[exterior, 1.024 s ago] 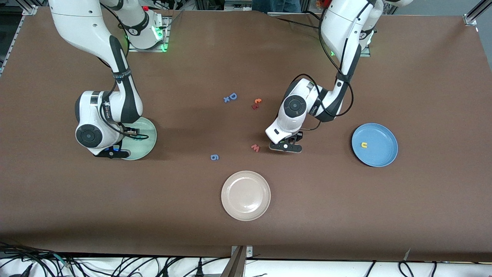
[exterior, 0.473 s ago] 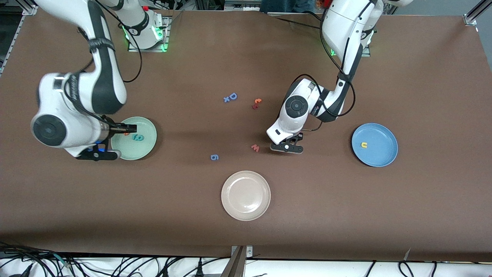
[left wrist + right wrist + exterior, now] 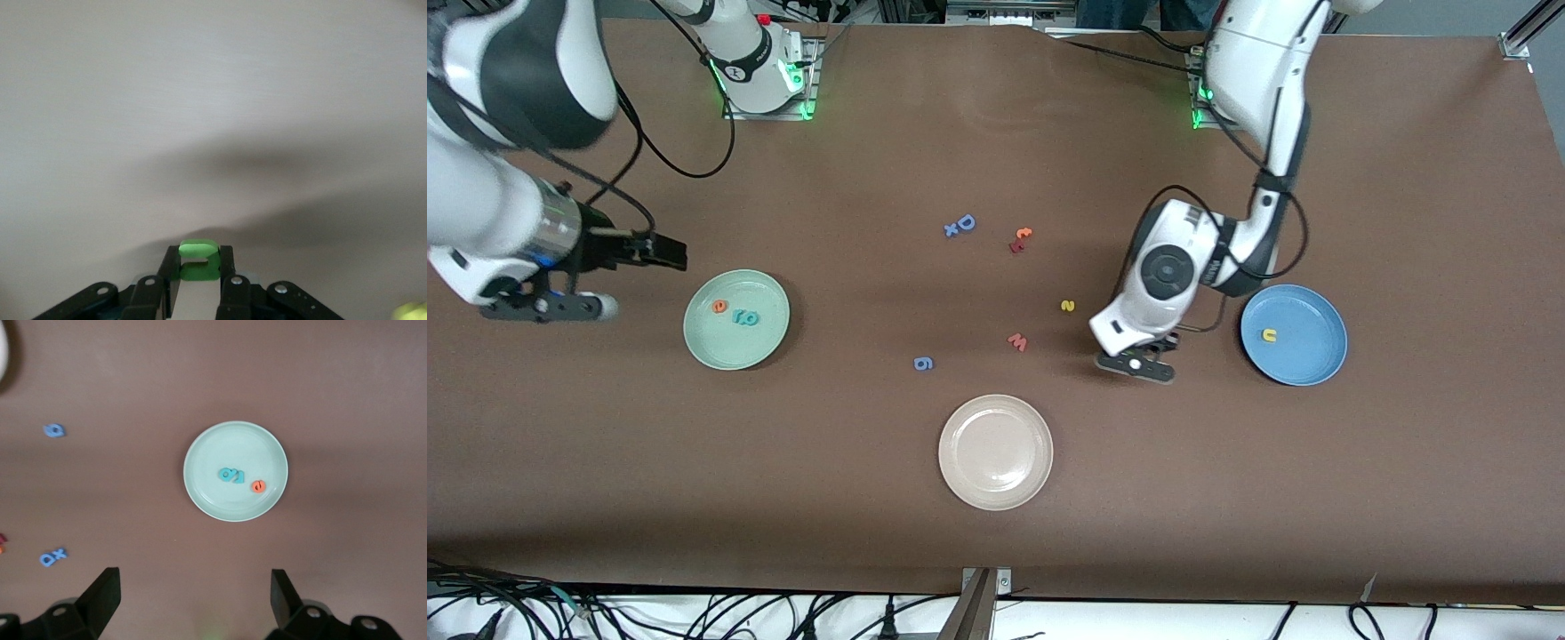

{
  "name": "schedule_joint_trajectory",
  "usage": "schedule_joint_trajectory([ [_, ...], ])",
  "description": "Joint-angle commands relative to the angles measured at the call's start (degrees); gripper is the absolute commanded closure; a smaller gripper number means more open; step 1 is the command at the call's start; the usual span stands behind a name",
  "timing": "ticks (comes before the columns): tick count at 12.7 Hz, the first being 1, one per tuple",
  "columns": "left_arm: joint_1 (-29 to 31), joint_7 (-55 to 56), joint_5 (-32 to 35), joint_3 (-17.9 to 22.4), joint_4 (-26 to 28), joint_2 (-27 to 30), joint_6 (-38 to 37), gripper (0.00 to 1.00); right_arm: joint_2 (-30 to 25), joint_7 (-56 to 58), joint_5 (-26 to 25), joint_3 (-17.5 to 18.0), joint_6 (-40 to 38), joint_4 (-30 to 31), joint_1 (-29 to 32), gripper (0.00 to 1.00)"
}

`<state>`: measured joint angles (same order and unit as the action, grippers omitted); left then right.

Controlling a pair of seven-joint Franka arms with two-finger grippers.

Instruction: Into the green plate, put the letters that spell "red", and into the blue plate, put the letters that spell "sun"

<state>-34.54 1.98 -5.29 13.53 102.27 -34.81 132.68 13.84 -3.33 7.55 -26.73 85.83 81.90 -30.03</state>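
The green plate (image 3: 761,343) holds an orange "e" (image 3: 719,307) and two teal letters (image 3: 744,316). In the right wrist view the same plate (image 3: 213,450) lies below, with the teal letters (image 3: 231,475) and the "e" (image 3: 258,486) in it. My right gripper (image 3: 660,252) hangs open and empty, high over the table beside that plate. The blue plate (image 3: 1309,309) holds a yellow arch letter (image 3: 1268,335). My left gripper (image 3: 1136,363) is low over the table beside the blue plate, shut on the bright green arch letter (image 3: 199,260). A yellow "s" (image 3: 1067,306) lies on the table.
A red "w" (image 3: 1017,341) lies beside the yellow "s". A blue "g" (image 3: 923,363) lies toward the right arm's end from the "w". A blue "D" with a small x (image 3: 960,225) and two orange-red letters (image 3: 1020,239) lie nearer the bases. A cream plate (image 3: 995,452) sits nearest the front camera.
My right gripper opened, rose and drew away from the green plate, leaving teal letters in it. My left gripper shut on the green letter and moved toward the blue plate, uncovering the yellow "s".
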Motion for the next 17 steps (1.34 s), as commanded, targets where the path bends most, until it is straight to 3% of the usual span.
schedule_joint_trajectory([
  [1, 4.02, -14.32, -0.60, 2.80, 1.09, 4.74, -5.23, 0.82, -0.56, 1.22, 0.01, 0.27, -2.23, -1.40, 0.32, 0.01],
  [3, 8.49, -24.87, -0.60, 3.34, 2.93, 5.98, -5.68, 0.81, -0.48, 2.97, -0.34, -0.42, -7.67, -1.30, 0.76, 0.01],
  [6, 15.71, -38.24, -1.82, 3.43, 4.87, 6.42, -5.59, 0.79, -3.19, 2.28, -1.48, 0.79, -3.93, 2.54, 2.08, 0.00],
  [9, 20.20, -43.99, -1.83, 3.43, 6.36, 6.16, -5.59, 0.79, -7.50, 2.45, -4.47, 11.66, 2.49, 6.85, 11.01, 0.00],
  [12, 21.44, -44.96, -1.83, 3.43, 7.68, 5.02, -5.07, 0.76, -12.67, 2.36, -5.70, 17.75, 9.68, 9.41, 18.93, 0.00],
  [13, 21.44, -44.87, -2.00, 3.43, 7.68, 4.23, -4.98, 0.68, -14.35, 2.71, -5.18, 19.42, 13.10, 11.94, 22.35, 0.00],
  [15, 21.35, -44.70, -2.80, 3.35, 8.12, 3.35, -3.84, 0.39, -20.84, 2.72, -6.22, 22.06, 12.18, 18.17, 24.49, 0.00],
  [16, 21.35, -44.78, -2.80, 3.34, 8.04, 3.52, -3.92, 0.11, -21.74, 3.15, -6.66, 22.25, 9.56, 18.38, 25.80, 0.00],
  [17, 21.35, -44.87, -2.80, 3.26, 7.69, 4.13, -4.01, 0.00, -21.92, 3.41, -7.28, 23.38, 6.49, 17.86, 27.46, 0.00],
])
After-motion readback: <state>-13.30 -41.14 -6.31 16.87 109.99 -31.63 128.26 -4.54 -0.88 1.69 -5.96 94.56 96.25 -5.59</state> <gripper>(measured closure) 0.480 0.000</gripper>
